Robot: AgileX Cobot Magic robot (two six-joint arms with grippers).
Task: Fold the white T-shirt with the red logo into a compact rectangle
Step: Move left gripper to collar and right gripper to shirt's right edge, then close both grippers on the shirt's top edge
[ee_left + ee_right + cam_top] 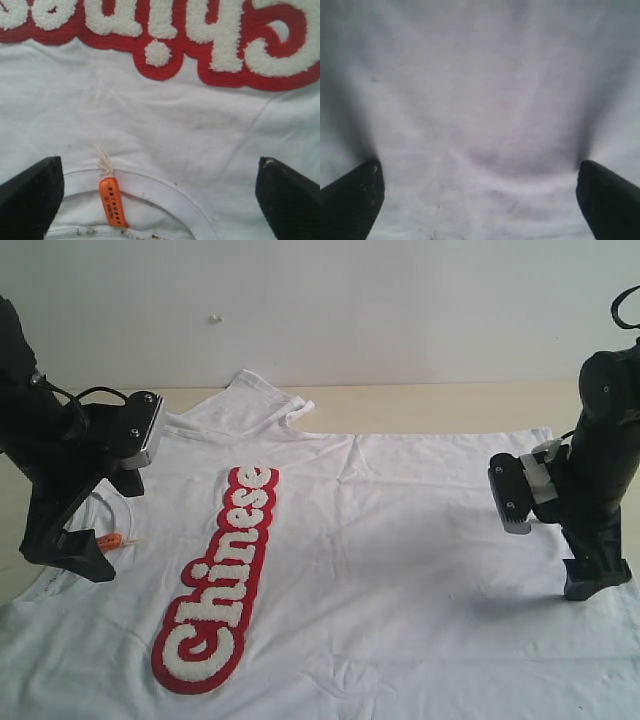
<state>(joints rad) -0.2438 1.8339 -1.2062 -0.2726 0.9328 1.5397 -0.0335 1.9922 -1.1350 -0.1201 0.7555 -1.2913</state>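
**A:** Where does the cloth lie, and where are its edges?

**B:** The white T-shirt (400, 540) is spread flat, chest up, with its collar (165, 192) to the left and its hem to the right. The far edge runs straight, and a strip of bare table (430, 405) lies beyond it, up to the wall (380, 300). One sleeve (262, 398) sticks out far left with its corner turned over. The near edge runs out of the picture.

**A:** And the red logo?

**B:** The red logo (215, 580) lies left of the middle, running near to far.

**A:** Your tools?

**B:** My left gripper (160, 197) hangs over the collar with its jaws spread wide and nothing in them. The orange tag (112, 202) lies between the fingers, closer to one of them. My right gripper (480, 200) is also spread wide and empty, over plain wrinkled cloth near the hem. I can't tell whether its tips touch the cloth.

**A:** Anything in the way?

**B:** Only low creases in the cloth. The middle between my arms is open.
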